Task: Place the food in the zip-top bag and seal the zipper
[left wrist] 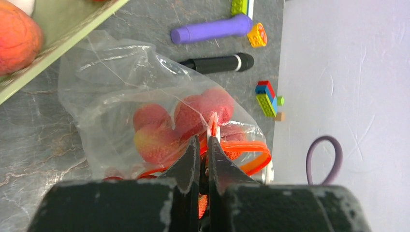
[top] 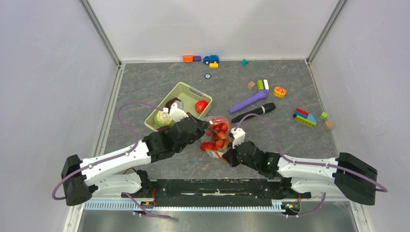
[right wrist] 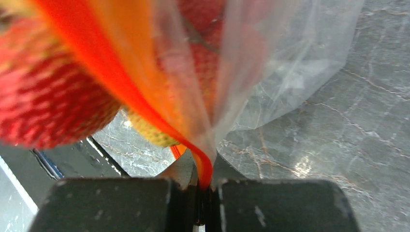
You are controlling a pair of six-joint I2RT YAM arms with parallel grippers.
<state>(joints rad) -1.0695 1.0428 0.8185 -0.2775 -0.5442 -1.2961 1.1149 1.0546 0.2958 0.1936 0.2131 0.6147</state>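
Observation:
The clear zip-top bag (top: 218, 126) lies in front of the basket with several red and peach toy fruits (top: 216, 137) inside; they also show in the left wrist view (left wrist: 154, 140). My left gripper (top: 205, 132) is shut on the bag's orange-red zipper (left wrist: 249, 145) at its end (left wrist: 208, 145). My right gripper (top: 226, 155) is shut on the zipper (right wrist: 145, 92) at the other end (right wrist: 204, 178). The zipper bows open between them. A green cabbage (top: 162, 119), a red apple (top: 201, 106), a dark purple piece (top: 171, 102) and a white piece (top: 177, 114) sit in the basket.
The light-green slotted basket (top: 186, 89) stands just behind the bag. A purple cylinder (top: 249, 101) and a black stick (top: 254, 112) lie to the right. An orange citrus slice (top: 279, 92) and building blocks (top: 304, 117) lie further right, more blocks (top: 200, 59) at the back wall.

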